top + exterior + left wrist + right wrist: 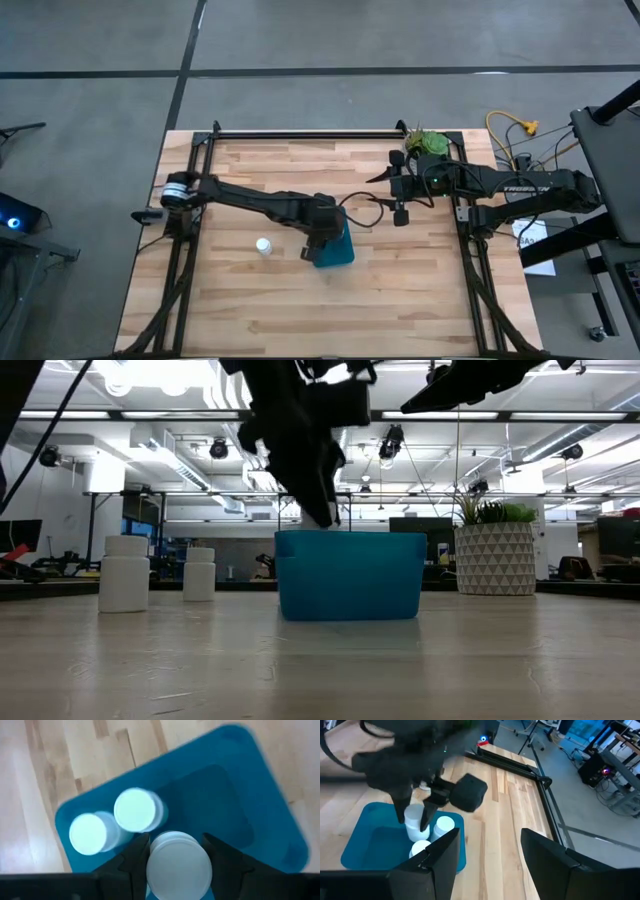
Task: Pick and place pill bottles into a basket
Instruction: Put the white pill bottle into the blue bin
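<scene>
A bottle (177, 865) is gripped by the L gripper (175, 851) over the basket (260, 820), w/ two bottles (135, 810) inside. R gripper (487, 852) is held open near the plant (430, 142); two bottles are left on the table (400, 300).

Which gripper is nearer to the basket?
Left. The left gripper hangs over the basket, holding a bottle. The right gripper waits off to the side, near the plant pot.

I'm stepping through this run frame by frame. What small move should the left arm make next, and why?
Probably lower a little and open the fingers. The left gripper holds a pill bottle over the basket, beside two bottles already inside, with bare floor next to them. More bottles wait on the table; the right gripper waits open near the plant.
</scene>
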Robot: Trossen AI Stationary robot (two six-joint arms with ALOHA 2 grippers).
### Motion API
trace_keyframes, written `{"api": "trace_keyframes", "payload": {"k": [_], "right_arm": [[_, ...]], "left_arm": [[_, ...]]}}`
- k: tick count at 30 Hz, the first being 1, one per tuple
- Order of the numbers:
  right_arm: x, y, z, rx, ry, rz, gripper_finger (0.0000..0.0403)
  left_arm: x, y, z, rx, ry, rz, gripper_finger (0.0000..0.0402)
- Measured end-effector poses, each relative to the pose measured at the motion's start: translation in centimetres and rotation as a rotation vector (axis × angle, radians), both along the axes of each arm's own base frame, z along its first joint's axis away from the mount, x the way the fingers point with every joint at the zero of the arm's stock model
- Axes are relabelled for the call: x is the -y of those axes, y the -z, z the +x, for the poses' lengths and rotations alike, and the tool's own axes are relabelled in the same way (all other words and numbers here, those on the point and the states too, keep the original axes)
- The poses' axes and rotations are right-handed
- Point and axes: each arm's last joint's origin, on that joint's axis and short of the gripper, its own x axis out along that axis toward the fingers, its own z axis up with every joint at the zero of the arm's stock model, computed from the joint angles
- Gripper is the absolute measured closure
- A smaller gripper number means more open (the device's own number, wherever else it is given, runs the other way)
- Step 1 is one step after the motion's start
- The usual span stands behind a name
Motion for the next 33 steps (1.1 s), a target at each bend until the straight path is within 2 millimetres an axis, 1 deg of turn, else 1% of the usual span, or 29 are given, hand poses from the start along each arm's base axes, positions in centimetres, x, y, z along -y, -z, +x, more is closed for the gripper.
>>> {"api": "trace_keyframes", "payload": {"k": [2, 6, 19, 28, 33], "right_arm": [[0.0, 0.0, 0.0, 0.0, 0.0, 0.0, 0.02], [0.0, 0.0, 0.0, 0.0, 0.0, 0.0, 0.02], [0.0, 0.1, 0.0, -0.004, -0.001, 0.001, 0.02], [0.0, 0.1, 0.0, -0.004, 0.0, 0.001, 0.02], [0.0, 0.1, 0.0, -0.001, 0.0, 0.001, 0.02]], "left_arm": [[-0.2, 0.8, 0.2, -0.026, -0.006, 0.004, 0.0262], [-0.4, 1.6, 0.5, -0.048, -0.008, 0.0, 0.0262], [-0.7, 1.7, 0.7, -0.033, -0.011, -0.014, 0.0262], [-0.9, 3.5, 0.0, -0.075, -0.039, -0.022, 0.0262], [-0.9, 3.9, 0.0, -0.048, -0.04, -0.024, 0.0255]]}}
